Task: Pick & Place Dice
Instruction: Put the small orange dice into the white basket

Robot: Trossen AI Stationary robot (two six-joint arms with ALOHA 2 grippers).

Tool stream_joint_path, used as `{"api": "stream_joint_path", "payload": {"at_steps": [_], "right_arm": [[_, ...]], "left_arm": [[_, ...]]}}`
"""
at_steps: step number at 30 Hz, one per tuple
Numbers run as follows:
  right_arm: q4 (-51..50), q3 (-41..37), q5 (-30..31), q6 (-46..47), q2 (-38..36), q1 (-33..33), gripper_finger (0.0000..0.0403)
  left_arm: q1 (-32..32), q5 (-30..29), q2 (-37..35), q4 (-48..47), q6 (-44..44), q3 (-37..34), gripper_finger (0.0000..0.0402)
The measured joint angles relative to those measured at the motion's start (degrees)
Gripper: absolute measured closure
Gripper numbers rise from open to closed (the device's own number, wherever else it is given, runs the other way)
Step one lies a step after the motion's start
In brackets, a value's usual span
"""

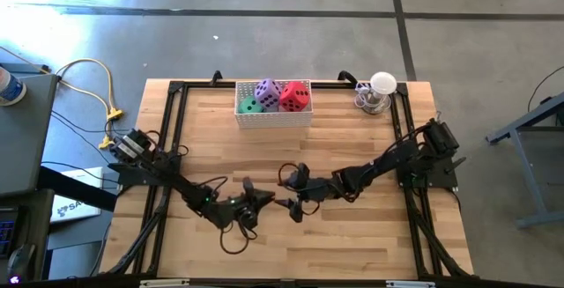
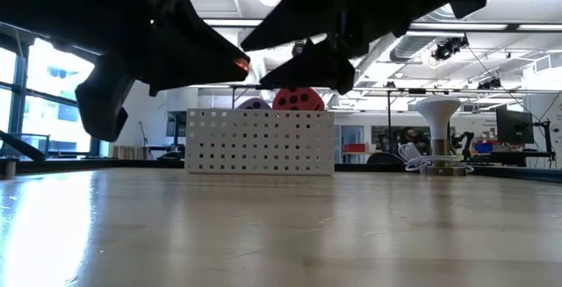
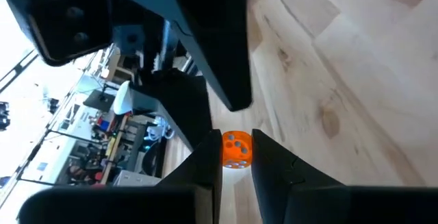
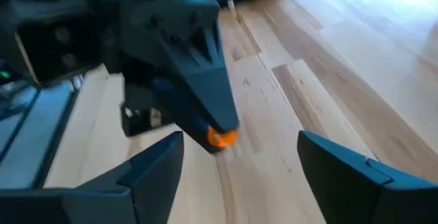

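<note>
Handover step: left gripper [image 3: 236, 176] pinches a small orange die [image 3: 236, 148]; right gripper [image 4: 236, 166] stands spread just beside it. Next — carry it to the white basket [image 1: 273, 117], well beyond, holding three large dice [image 1: 282, 96].

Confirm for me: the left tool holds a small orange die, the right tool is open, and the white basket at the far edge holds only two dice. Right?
Not quite. The white basket holds three dice, green, purple and red, as the high view shows. The left tool does pinch the small orange die, and the right tool is open.
</note>
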Motion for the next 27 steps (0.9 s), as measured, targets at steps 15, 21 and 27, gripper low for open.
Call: {"api": "stream_joint_path", "payload": {"at_steps": [15,21,27], "right_arm": [[2.4,0.0,-0.5,1.2,0.0,-3.1,0.0118],[2.9,0.0,-0.5,1.5,0.0,-4.3,0.0135],[3.5,0.0,-0.5,1.5,0.0,-4.9,0.0158]], "left_arm": [[3.8,-0.1,0.0,3.2,2.4,0.0,0.0354],[4.2,-1.8,0.0,5.3,5.8,0.0,0.0354],[4.1,-4.3,0.0,6.1,6.4,0.0,0.0353]]}}
